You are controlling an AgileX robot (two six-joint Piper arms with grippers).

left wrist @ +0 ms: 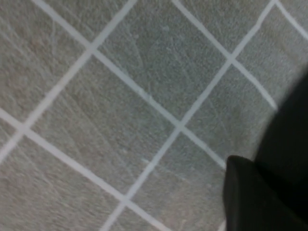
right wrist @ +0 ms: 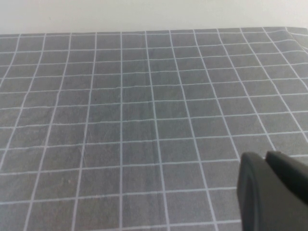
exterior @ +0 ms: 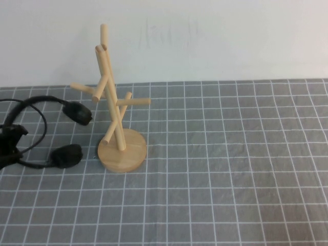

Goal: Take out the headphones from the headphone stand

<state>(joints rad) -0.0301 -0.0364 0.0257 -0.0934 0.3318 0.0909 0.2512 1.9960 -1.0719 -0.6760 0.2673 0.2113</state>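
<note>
The left gripper (exterior: 9, 141) sits low at the left edge of the gridded mat (exterior: 230, 164), down at the headband of the headphones (exterior: 48, 130); whether it grips the band cannot be told. The headphones lie off the headphone stand (exterior: 115, 110), just beyond the gripper toward the stand, with the arch open toward the stand and both ear cups pointing that way. The stand is upright, its trunk leaning slightly. The right gripper (right wrist: 276, 192) hovers over bare mat, seen only in its wrist view.
</note>
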